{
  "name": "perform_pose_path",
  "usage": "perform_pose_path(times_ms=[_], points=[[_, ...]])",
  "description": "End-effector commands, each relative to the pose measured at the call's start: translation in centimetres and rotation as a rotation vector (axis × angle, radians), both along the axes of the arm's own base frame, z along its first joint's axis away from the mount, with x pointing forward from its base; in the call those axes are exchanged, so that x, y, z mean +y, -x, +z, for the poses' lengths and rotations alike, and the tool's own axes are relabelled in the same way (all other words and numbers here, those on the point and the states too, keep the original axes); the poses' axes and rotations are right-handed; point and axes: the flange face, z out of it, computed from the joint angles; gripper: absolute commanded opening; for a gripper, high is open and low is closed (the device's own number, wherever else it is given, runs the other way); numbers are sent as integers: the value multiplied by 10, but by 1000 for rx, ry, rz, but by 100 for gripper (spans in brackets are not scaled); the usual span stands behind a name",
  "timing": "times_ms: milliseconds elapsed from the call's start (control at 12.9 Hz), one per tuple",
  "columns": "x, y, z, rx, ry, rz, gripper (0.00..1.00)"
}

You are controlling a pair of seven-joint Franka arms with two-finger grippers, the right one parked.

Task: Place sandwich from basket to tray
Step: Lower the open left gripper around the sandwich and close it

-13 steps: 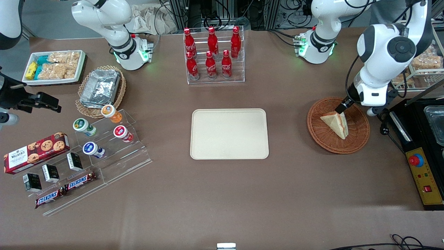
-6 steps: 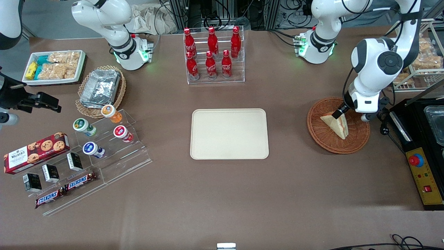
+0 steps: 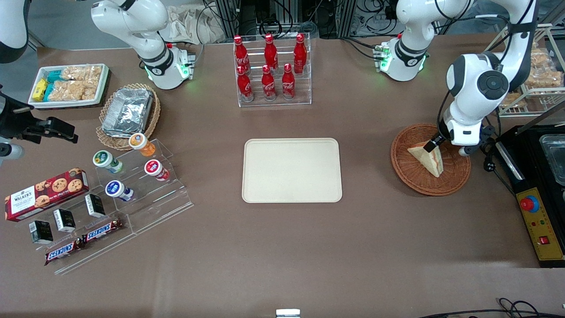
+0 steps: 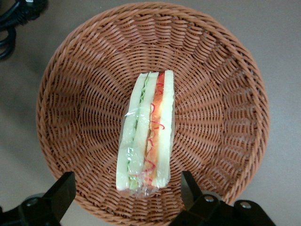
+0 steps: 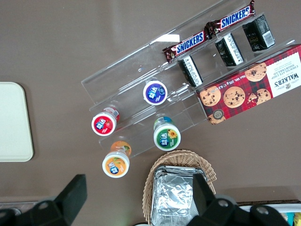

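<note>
The sandwich (image 3: 427,159) lies in the round reddish-brown basket (image 3: 404,165) toward the working arm's end of the table, a pale wedge with a red filling edge. My left gripper (image 3: 430,145) hangs just over the sandwich's end that lies farther from the front camera. In the left wrist view the wrapped sandwich (image 4: 148,132) rests on its side in the basket (image 4: 84,108). The gripper (image 4: 126,193) is open, its black fingers (image 4: 61,190) standing either side of the sandwich's tip without touching it. The cream tray (image 3: 291,170) lies bare at the table's middle.
A black appliance (image 3: 545,145) and a yellow control box with a red button (image 3: 536,221) stand beside the basket at the table's end. A wire rack of snacks (image 3: 536,86) stands farther back. A cola bottle rack (image 3: 271,70) is farther from the camera than the tray.
The left arm's wrist has shifted a little toward the tray and come down over the basket, bringing the gripper closer to the sandwich. The sandwich has not moved.
</note>
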Motion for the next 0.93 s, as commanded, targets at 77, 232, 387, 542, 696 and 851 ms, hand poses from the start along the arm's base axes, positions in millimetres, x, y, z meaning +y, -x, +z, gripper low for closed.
perform_pose_path(times_ms=[77, 232, 387, 542, 696, 851], points=[[6, 5, -17, -24, -4, -1, 100], [10, 5, -24, -29, 3, 8, 99], [11, 4, -31, -31, 10, 11, 99], [10, 3, -36, -36, 15, 10, 100], [9, 2, -43, -37, 21, 9, 100], [9, 2, -50, -34, 26, 8, 100]])
